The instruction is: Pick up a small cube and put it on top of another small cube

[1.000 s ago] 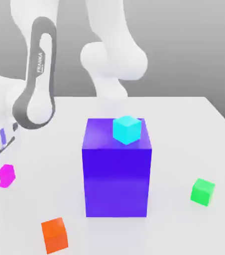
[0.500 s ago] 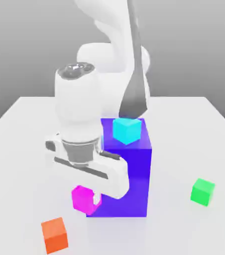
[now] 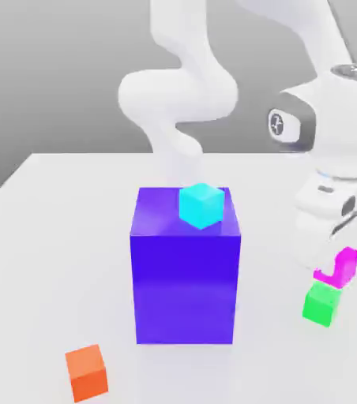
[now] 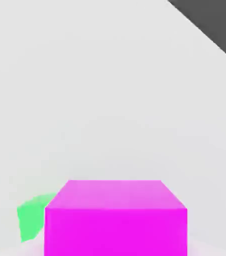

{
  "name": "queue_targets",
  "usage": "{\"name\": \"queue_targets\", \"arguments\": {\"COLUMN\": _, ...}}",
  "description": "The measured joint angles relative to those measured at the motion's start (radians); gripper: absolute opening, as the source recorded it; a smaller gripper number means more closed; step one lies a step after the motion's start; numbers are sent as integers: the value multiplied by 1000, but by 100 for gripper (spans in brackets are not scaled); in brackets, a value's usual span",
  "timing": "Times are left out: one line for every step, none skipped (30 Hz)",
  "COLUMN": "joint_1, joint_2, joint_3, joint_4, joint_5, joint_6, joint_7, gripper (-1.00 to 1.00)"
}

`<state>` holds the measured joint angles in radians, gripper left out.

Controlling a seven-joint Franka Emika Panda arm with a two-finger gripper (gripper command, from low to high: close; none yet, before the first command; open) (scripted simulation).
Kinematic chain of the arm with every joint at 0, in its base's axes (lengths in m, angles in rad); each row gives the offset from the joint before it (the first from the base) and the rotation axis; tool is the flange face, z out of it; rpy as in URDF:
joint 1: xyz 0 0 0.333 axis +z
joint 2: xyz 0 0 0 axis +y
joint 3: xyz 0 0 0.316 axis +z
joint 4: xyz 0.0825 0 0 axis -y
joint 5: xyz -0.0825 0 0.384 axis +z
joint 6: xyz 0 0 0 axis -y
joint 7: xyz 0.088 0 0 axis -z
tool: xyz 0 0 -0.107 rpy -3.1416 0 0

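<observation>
Exterior view: arm reaches over to the exterior view's right, wrist upright, hand low and pointing down. Gripper (image 3: 329,272) closed on the magenta cube (image 3: 345,267), held above the table (image 3: 47,260), tilted in this view. Green cube (image 3: 321,304) on the table, just below it in the picture; whether the two touch, cannot tell. Hand view: magenta cube close up, green cube partly hidden behind it.
</observation>
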<state>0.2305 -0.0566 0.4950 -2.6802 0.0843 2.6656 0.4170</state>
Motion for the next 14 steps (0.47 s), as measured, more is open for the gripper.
{"name": "queue_targets", "arguments": {"joint_1": -2, "joint_2": 2, "joint_3": 0, "joint_4": -16, "joint_5": -16, "joint_6": 0, "joint_7": -2, "gripper": -100}}
{"name": "queue_targets", "arguments": {"joint_1": -6, "joint_2": 14, "joint_3": -2, "joint_4": -23, "joint_5": -36, "joint_6": 9, "joint_7": 6, "gripper": -100}}
{"name": "queue_targets", "arguments": {"joint_1": -9, "joint_2": 31, "joint_3": -4, "joint_4": -25, "joint_5": -59, "joint_6": 23, "joint_7": 20, "gripper": -100}}
{"name": "queue_targets", "arguments": {"joint_1": -9, "joint_2": 51, "joint_3": -10, "joint_4": -25, "joint_5": -85, "joint_6": 39, "joint_7": 37, "gripper": -100}}
{"name": "queue_targets", "arguments": {"joint_1": -12, "joint_2": 73, "joint_3": -13, "joint_4": -24, "joint_5": -113, "joint_6": 58, "joint_7": 56, "gripper": -100}}
{"name": "queue_targets", "arguments": {"joint_1": -16, "joint_2": 96, "joint_3": -15, "joint_4": -23, "joint_5": -143, "joint_6": 77, "joint_7": 77, "gripper": -100}}
{"name": "queue_targets", "arguments": {"joint_1": -16, "joint_2": 121, "joint_3": -22, "joint_4": -22, "joint_5": -175, "joint_6": 96, "joint_7": 101, "gripper": -100}}
{"name": "queue_targets", "arguments": {"joint_1": -9, "joint_2": 146, "joint_3": -35, "joint_4": -21, "joint_5": -209, "joint_6": 116, "joint_7": 125, "gripper": -100}}
{"name": "queue_targets", "arguments": {"joint_1": 4, "joint_2": 171, "joint_3": -54, "joint_4": -19, "joint_5": -242, "joint_6": 137, "joint_7": 149, "gripper": -100}}
{"name": "queue_targets", "arguments": {"joint_1": 16, "joint_2": 196, "joint_3": -72, "joint_4": -18, "joint_5": -277, "joint_6": 158, "joint_7": 174, "gripper": -100}}
{"name": "queue_targets", "arguments": {"joint_1": 30, "joint_2": 222, "joint_3": -93, "joint_4": -17, "joint_5": -311, "joint_6": 178, "joint_7": 198, "gripper": 100}}
{"name": "queue_targets", "arguments": {"joint_1": 30, "joint_2": 222, "joint_3": -93, "joint_4": -17, "joint_5": -311, "joint_6": 178, "joint_7": 198, "gripper": 100}}
{"name": "queue_targets", "arguments": {"joint_1": 30, "joint_2": 222, "joint_3": -93, "joint_4": -17, "joint_5": -311, "joint_6": 178, "joint_7": 198, "gripper": 100}}
{"name": "queue_targets", "arguments": {"joint_1": 30, "joint_2": 222, "joint_3": -93, "joint_4": -17, "joint_5": -311, "joint_6": 178, "joint_7": 198, "gripper": 100}}
